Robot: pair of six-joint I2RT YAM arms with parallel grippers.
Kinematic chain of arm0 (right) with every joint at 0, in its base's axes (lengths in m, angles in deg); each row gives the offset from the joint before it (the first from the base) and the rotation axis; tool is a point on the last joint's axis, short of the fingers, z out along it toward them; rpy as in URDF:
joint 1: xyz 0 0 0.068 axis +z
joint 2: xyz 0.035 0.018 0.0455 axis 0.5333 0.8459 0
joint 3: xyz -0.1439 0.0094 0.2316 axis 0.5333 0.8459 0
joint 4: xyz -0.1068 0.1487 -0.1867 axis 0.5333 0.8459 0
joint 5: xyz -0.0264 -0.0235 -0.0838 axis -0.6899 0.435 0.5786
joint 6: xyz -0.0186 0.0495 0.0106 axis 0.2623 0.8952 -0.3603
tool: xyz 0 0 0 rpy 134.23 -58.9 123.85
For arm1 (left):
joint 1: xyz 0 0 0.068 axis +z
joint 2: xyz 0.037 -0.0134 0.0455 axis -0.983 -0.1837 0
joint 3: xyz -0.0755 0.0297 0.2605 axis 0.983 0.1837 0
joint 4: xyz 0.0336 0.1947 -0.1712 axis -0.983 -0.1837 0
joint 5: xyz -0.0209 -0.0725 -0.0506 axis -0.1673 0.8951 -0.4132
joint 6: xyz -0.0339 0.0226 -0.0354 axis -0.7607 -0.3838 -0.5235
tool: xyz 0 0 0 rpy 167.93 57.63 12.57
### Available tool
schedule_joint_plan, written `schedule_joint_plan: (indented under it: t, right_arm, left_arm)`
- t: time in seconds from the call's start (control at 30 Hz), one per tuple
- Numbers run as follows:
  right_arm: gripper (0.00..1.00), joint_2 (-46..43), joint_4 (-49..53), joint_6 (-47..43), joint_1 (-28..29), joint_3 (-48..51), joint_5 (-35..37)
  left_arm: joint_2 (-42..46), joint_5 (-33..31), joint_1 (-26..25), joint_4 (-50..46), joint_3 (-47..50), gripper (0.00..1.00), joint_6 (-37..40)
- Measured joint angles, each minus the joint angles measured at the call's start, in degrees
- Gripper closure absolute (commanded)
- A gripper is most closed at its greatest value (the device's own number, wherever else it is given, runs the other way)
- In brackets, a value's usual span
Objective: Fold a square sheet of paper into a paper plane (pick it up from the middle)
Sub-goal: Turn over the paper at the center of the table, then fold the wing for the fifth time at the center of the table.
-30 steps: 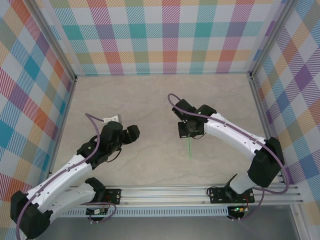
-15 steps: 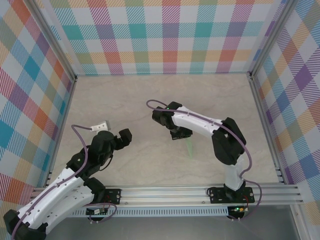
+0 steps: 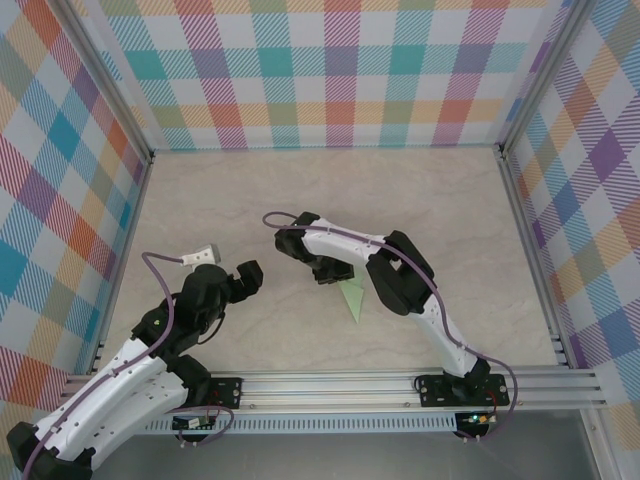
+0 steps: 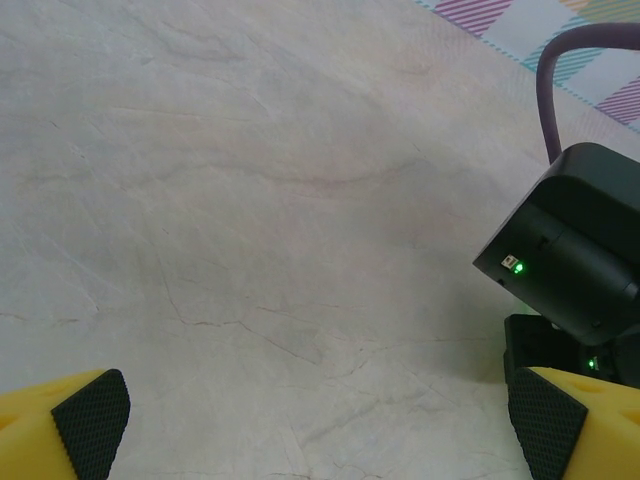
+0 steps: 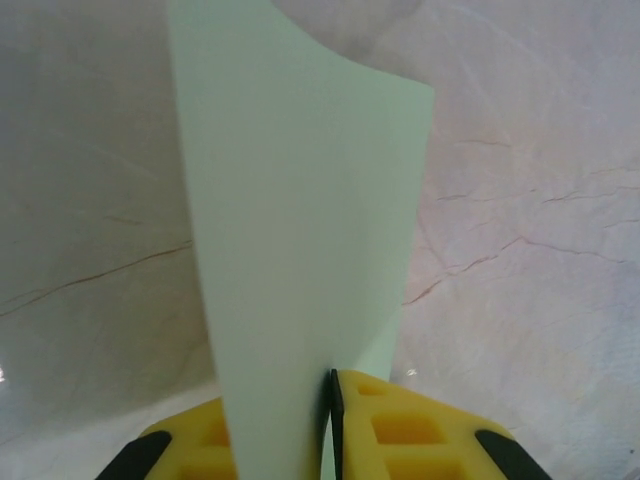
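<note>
Right arm (image 3: pixel 400 272): bent leftward over the desk (image 3: pixel 250 200) — right jaws pinched the paper plane (image 3: pixel 350 297)
Plane: tip pointed toward the bases
Left jaws: gaped empty

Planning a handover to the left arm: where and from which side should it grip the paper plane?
Probably the pointed end of the paper plane, coming from the left, closing on its flat faces: the right gripper pinches the other end, leaving that tip free.
</note>
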Motion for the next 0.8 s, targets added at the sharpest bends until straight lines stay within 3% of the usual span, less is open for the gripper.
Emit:
schedule_joint_plan:
  t: [0.1, 0.3, 0.43, 0.57, 0.67, 0.8]
  right_arm:
    - [0.68, -0.02, -0.92, -0.7, 0.02, -1.16, -2.49]
    - [0.39, -3.96, -6.8, -4.24, 0.02, 0.7, -7.02]
    - [0.38, -16.35, -14.21, -7.63, -0.39, 9.79, -10.43]
    - [0.61, -32.59, -25.51, -9.35, -3.26, 24.39, -17.4]
    - [0.82, -42.07, -37.83, -9.11, -10.08, 38.56, -27.32]
    - [0.91, -45.72, -50.51, -8.55, -18.01, 52.83, -38.73]
  left_arm:
    - [-0.35, 0.46, 0.0, 0.02, 0.0, 0.0, -0.61]
    - [-2.78, 2.51, 0.0, 0.04, 0.0, 0.0, -0.83]
    - [-5.66, 4.37, 0.0, 0.09, -0.02, 0.0, -0.81]
    - [-8.46, 6.62, 0.0, 1.01, -0.17, 0.0, -0.79]
    - [-11.52, 9.57, 0.0, 2.54, -0.7, 0.0, -0.52]
    - [-18.43, 14.58, 0.0, 4.48, -3.15, 0.02, -0.07]
